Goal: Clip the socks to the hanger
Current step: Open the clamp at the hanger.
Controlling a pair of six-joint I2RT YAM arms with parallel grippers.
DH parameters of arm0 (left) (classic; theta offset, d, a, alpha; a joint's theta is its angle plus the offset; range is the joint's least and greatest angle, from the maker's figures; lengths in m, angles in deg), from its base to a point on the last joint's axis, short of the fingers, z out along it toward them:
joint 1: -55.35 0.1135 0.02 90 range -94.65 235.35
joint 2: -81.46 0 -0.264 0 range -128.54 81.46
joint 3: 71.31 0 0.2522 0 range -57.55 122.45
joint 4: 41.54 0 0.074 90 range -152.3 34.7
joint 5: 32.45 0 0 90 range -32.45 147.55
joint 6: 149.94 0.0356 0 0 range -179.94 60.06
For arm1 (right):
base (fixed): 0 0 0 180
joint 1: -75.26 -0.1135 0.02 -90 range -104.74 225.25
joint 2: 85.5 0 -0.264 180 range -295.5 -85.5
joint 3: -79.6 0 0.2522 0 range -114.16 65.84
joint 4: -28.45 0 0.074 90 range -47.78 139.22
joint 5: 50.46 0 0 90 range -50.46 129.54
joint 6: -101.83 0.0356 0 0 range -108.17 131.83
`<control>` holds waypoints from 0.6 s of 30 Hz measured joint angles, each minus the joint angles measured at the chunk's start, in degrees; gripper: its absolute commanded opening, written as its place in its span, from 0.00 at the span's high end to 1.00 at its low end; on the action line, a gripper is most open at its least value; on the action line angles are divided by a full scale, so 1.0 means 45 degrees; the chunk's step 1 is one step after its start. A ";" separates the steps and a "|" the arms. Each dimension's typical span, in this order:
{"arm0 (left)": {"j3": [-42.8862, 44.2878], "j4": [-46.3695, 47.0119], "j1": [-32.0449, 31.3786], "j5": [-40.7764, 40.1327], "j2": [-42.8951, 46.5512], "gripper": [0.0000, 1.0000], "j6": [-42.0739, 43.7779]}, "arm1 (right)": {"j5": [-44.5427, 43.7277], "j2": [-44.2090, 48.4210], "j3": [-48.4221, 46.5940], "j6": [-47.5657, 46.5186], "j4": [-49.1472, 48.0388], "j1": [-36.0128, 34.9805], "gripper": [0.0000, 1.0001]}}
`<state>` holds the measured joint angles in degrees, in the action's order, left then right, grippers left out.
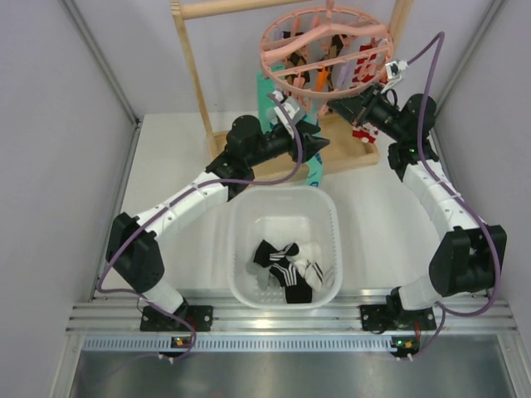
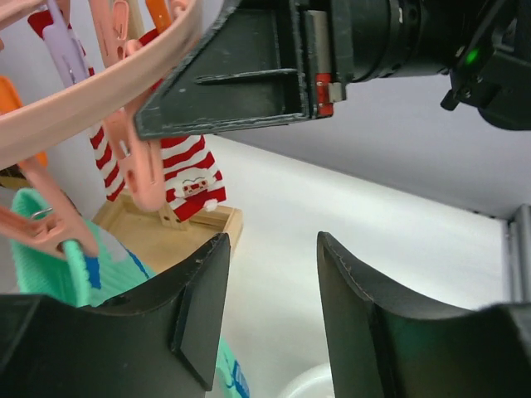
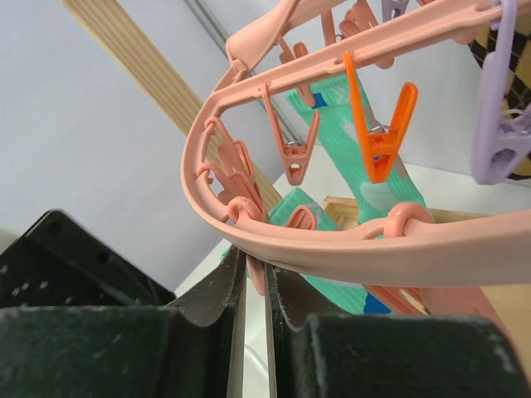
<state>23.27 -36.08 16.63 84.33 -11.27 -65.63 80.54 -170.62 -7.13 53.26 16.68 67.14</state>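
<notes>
The socks (image 1: 284, 267), black with white stripes, lie in a heap in the white basket (image 1: 236, 249) between the arms. The pink round hanger (image 1: 328, 46) hangs at the back, with many pegs dangling from its rings. My right gripper (image 3: 255, 264) is under the outer ring (image 3: 332, 240), shut on a pink clip peg (image 3: 258, 278) that hangs from it. My left gripper (image 2: 272, 249) is open with nothing between its fingers. It hovers just below the hanger's near edge (image 2: 75, 112), facing the right gripper's (image 2: 249, 79) black finger.
A light wooden rack (image 1: 189, 62) carries the hanger, and its base (image 1: 365, 156) rests on the table behind the basket. Long teal socks (image 2: 46, 269) and a red-and-white striped sock (image 2: 187, 170) hang from pegs. Grey walls close in on both sides.
</notes>
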 measured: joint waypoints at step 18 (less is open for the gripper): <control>0.0034 0.0690 -0.0709 -0.2939 -0.0520 0.46 0.3657 | -0.1651 0.0767 -0.0894 -0.1851 0.3458 -0.0733 1.00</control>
<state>23.42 -32.98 13.44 71.11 -13.61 -49.17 73.11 -167.17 -11.16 44.94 32.24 63.83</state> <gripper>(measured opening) 0.536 0.095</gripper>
